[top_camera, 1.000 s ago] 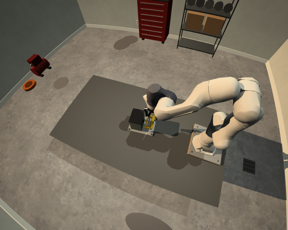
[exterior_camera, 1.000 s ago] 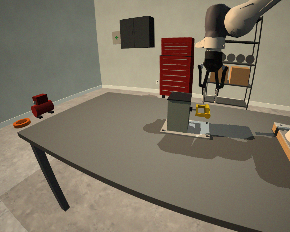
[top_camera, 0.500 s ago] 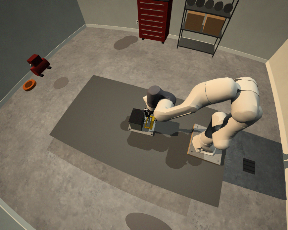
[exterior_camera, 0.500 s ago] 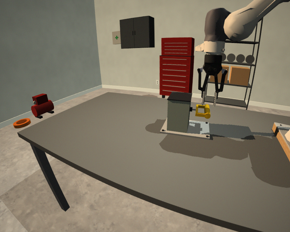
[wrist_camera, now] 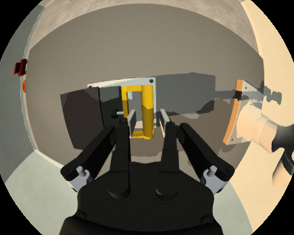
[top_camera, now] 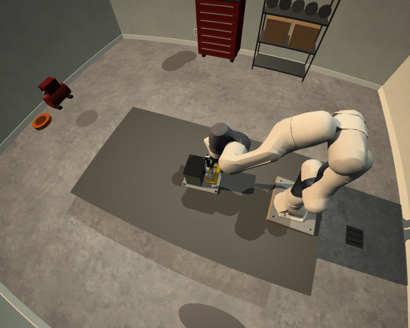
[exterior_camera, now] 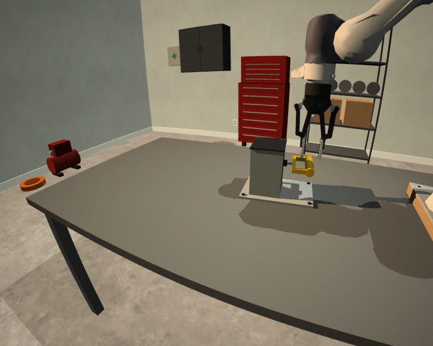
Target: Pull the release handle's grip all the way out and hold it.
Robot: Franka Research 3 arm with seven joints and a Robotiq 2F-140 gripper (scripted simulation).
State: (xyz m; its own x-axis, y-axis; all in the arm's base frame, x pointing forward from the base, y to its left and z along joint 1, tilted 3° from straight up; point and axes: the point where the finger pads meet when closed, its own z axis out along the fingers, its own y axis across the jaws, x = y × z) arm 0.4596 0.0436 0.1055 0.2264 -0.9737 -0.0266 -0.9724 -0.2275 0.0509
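Note:
The release handle's yellow grip (top_camera: 217,174) (exterior_camera: 308,166) (wrist_camera: 148,109) stands out on rods in front of its grey housing (top_camera: 193,170) (exterior_camera: 266,171) (wrist_camera: 82,116), on a light base plate (top_camera: 210,189) (exterior_camera: 298,192). My gripper (top_camera: 211,165) (exterior_camera: 310,155) (wrist_camera: 147,115) points straight down over the grip. It is partly open and holds nothing. Its two fingertips stand on either side of the level bar, at about the bar's top. One finger is inside the yellow loop, the other beyond the bar. I see a gap between the fingers and the bar.
The housing stands mid-table on the dark table top (top_camera: 127,169) (exterior_camera: 153,208). My arm's wooden base mount (top_camera: 293,222) (exterior_camera: 421,213) is at the right end. A red tool chest (exterior_camera: 263,98), shelves, a red motor (exterior_camera: 62,158) and an orange ring stand on the floor, off the table.

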